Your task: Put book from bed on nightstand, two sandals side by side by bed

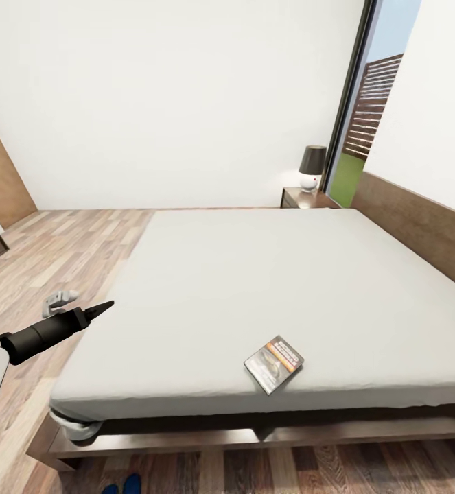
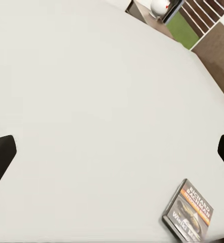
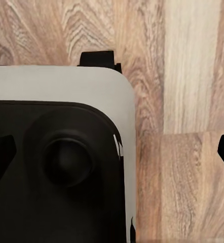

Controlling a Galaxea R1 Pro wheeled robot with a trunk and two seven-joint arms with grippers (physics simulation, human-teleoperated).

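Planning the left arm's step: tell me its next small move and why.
Probably reach the left gripper forward and toward the robot's right, down to the book. Its fingers are spread wide over bare mattress, holding nothing, and the book lies flat near the bed's near edge, off to that side.
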